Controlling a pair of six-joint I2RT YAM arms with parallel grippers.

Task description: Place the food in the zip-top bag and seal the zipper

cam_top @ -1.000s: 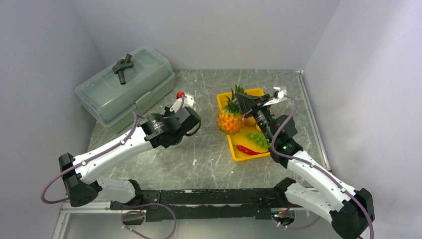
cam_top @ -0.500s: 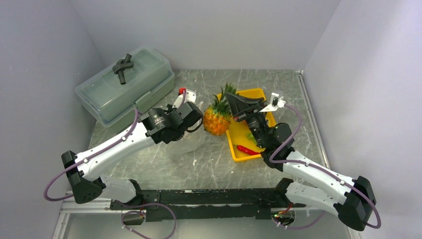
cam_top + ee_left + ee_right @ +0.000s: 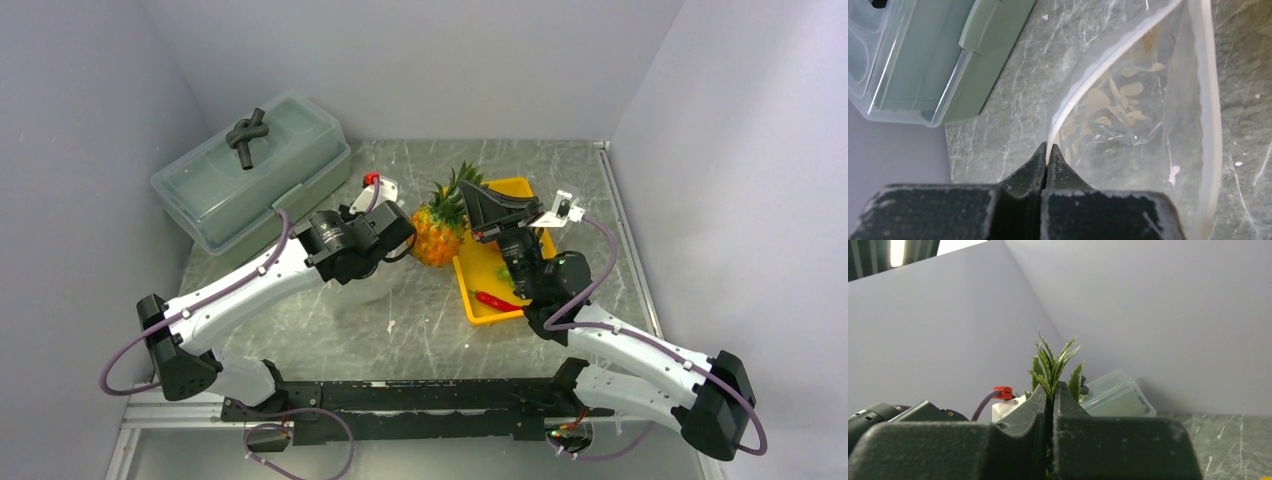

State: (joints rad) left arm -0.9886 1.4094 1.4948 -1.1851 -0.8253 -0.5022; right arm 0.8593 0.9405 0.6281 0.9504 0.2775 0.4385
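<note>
– Your right arm has swung the pineapple [image 3: 436,238] leftward over the last second. It now hangs above the counter [image 3: 420,330], at the left edge of the tray [image 3: 478,312] and right next to your left wrist.
– And my left arm?
– It has stayed almost in place, holding the bag [image 3: 1128,115].
– How are the right fingers set?
– Your right fingers [image 3: 1054,392] are clamped tight on the green crown [image 3: 1050,371], with leaves poking up between the tips.
– The left?
– Your left fingers [image 3: 1049,156] are pinched together on the zipper [image 3: 1083,85] at one side of the mouth. That strip curves away from the other one, so the mouth gapes.
– Is the pineapple inside the bag yet?
– No. From above it sits beside your left wrist, and the bag shows nearer you and to the left of it. I cannot tell whether the two touch.
– What is left on the tray?
– A red chili [image 3: 495,300] lies near its front end, and your arm hides most of the rest. The box [image 3: 250,170] sits at the back left with its lid on.
</note>
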